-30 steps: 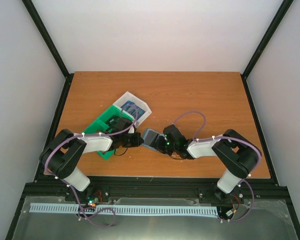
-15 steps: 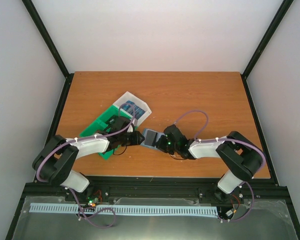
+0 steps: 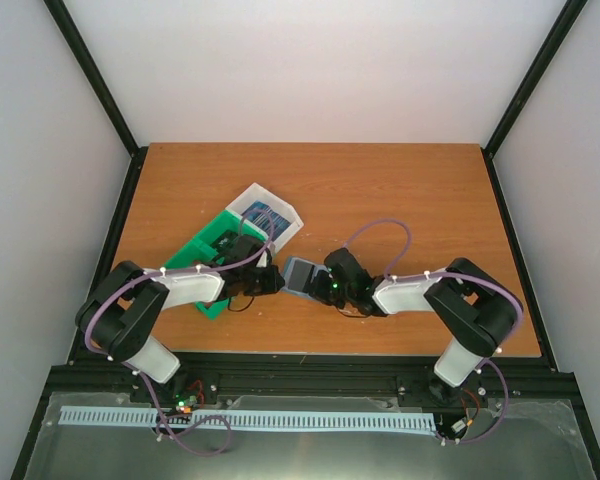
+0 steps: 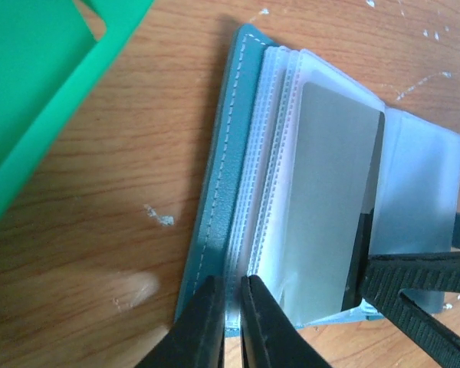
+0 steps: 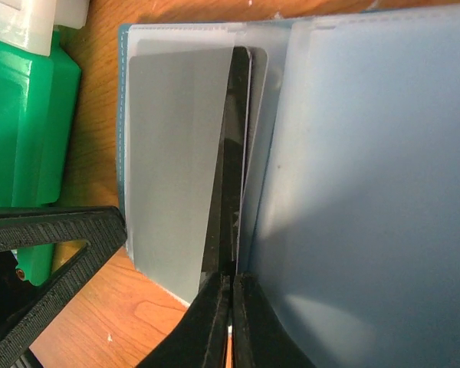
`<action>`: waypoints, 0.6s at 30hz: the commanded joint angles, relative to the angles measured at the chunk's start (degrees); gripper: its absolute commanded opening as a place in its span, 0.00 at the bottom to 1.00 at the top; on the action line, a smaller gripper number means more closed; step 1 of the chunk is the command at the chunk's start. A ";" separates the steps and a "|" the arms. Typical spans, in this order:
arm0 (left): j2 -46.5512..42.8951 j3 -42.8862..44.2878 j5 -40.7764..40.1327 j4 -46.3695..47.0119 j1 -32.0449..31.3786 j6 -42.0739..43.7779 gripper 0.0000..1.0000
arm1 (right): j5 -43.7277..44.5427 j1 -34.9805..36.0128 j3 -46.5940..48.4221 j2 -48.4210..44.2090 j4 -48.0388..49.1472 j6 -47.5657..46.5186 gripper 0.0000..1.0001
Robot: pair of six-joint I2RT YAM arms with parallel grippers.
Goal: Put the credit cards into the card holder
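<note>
Card holder: teal-blue folding wallet with clear plastic sleeves, lying open on the brown wooden table between my two grippers.
Left gripper: at the holder's near edge, tips a thin slit apart over the sleeve edges. I cannot tell whether they nip a leaf.
Right gripper: tips pressed together, by my judgement on the black-striped edge of the grey card, which lies nearly flat.
Filed card: grey flat rectangle inside a sleeve, long axis parallel to the holder's spine.
Loose cards: blue ones in the white tray, beyond the holder to its left, nearer my left arm.
Room: green plastic bin crowds the holder's left. Bare wood lies beyond its far edge.
</note>
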 commanded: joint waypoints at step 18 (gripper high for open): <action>-1.59 -0.89 1.42 -0.69 -0.26 0.47 0.05 | 2.14 0.25 1.36 -1.18 0.74 -0.91 0.05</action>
